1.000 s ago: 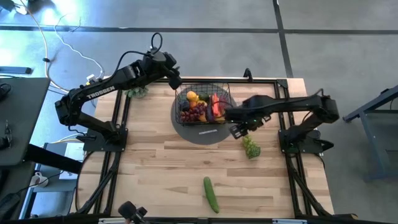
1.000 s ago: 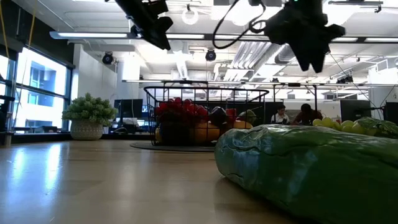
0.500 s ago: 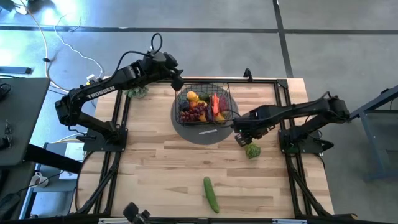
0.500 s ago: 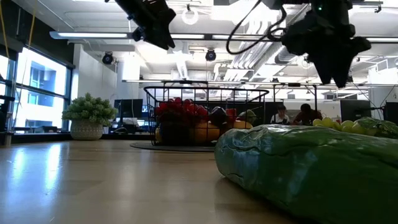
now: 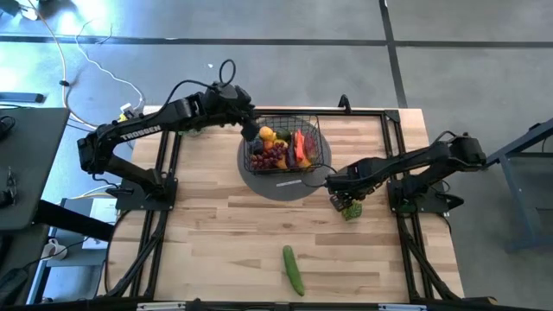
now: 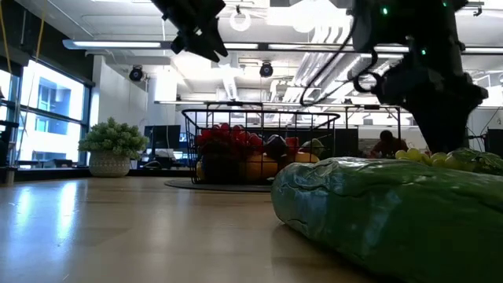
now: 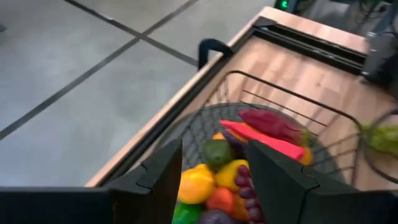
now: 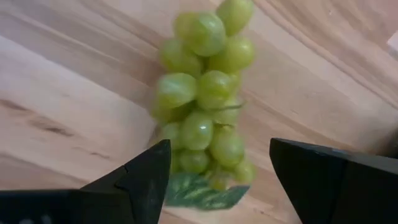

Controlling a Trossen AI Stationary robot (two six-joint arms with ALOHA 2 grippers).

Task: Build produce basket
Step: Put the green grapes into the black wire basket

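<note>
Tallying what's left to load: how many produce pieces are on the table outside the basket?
2: green grapes right of the basket, under the open right hand, and a cucumber near the table's front edge. Others may be hidden.

The basket (image 5: 285, 147) sat on a round disc (image 5: 259, 180) near the table's (image 5: 216, 242) far edge, holding the produce (image 5: 278, 149). A grape bunch (image 5: 349, 208) lay toward the right edge, a cucumber (image 5: 294, 269) near the front edge.
</note>
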